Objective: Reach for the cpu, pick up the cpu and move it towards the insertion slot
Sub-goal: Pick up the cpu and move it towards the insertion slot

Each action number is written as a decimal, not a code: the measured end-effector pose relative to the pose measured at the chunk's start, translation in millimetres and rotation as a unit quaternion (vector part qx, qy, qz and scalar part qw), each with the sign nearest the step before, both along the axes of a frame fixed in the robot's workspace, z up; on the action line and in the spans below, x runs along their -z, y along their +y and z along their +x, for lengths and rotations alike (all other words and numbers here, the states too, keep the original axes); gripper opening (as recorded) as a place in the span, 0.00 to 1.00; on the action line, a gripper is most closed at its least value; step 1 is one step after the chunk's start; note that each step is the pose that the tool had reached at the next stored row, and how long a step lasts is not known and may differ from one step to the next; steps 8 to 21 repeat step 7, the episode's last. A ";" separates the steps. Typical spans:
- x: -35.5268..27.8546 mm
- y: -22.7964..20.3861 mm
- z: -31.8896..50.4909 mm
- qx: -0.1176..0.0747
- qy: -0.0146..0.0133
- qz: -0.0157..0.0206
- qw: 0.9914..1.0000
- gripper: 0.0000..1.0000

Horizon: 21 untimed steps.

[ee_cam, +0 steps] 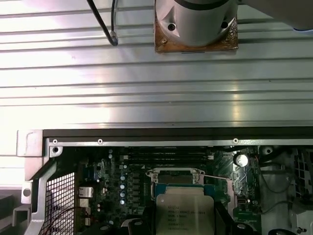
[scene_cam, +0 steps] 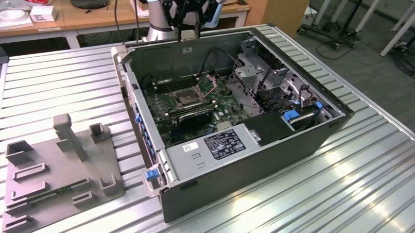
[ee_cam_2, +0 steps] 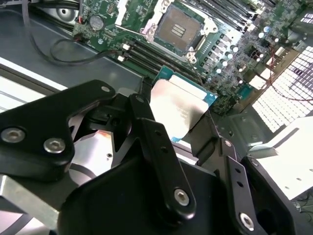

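Claw (ee_cam_2: pixel 178 122) is clamped on the cpu (ee_cam_2: pixel 178 105), holding it up above the green board, near the insertion slot (ee_cam_2: pixel 177 27).

The computer case (scene_cam: pixel 259 141) lay open on the bench (scene_cam: pixel 65 82), the tray (scene_cam: pixel 58 179) on the exterior view's left; the cpu (ee_cam_2: pixel 178 107), between the pincer (ee_cam_2: pixel 178 125) fingers, hung above the insertion slot (ee_cam_2: pixel 177 28) inside the case
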<state>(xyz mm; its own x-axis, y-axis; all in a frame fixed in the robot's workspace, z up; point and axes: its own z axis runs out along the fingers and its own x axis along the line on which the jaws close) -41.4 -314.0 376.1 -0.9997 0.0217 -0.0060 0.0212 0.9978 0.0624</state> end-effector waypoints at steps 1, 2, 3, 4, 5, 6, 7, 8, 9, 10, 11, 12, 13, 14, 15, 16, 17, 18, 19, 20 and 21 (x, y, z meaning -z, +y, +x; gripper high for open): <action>0.2 0.0 -0.3 0.000 0.000 0.000 1.000 0.55; 0.3 0.0 -0.5 0.000 0.000 0.000 1.000 0.55; 0.3 0.0 -0.5 0.000 0.000 0.000 1.000 0.55; 0.5 0.0 -0.5 0.000 0.000 0.000 1.000 0.55; 0.6 0.0 -0.5 0.000 0.000 0.000 1.000 0.55; 0.6 0.0 -0.5 0.000 0.000 0.000 1.000 0.55; 0.6 0.0 -0.5 0.000 0.000 0.000 1.000 0.55; 0.6 0.0 -0.5 0.000 0.000 0.000 1.000 0.55; 0.6 0.0 -0.5 0.000 0.000 0.000 1.000 0.55; 0.6 0.0 -0.5 0.000 0.000 0.000 1.000 0.55; 0.6 0.0 -0.5 0.000 0.000 0.000 1.000 0.55; 0.6 0.0 -0.5 0.000 0.000 0.000 1.000 0.55; 0.6 0.0 -0.5 0.000 0.000 0.000 1.000 0.55; 0.6 0.0 -0.5 0.000 0.000 0.000 1.000 0.55; 0.6 0.0 -0.5 0.000 0.000 0.000 1.000 0.55; 0.6 0.0 -0.5 0.000 0.000 0.000 1.000 0.55; 0.6 0.0 -0.5 0.000 0.000 0.000 1.000 0.55; 0.6 0.0 -0.5 0.000 0.000 0.000 1.000 0.55; 0.6 0.0 -0.5 0.000 0.000 0.000 1.000 0.55; 0.6 0.0 -0.5 0.000 0.000 0.000 1.000 0.55; 0.6 0.0 -0.5 0.000 0.000 0.000 1.000 0.55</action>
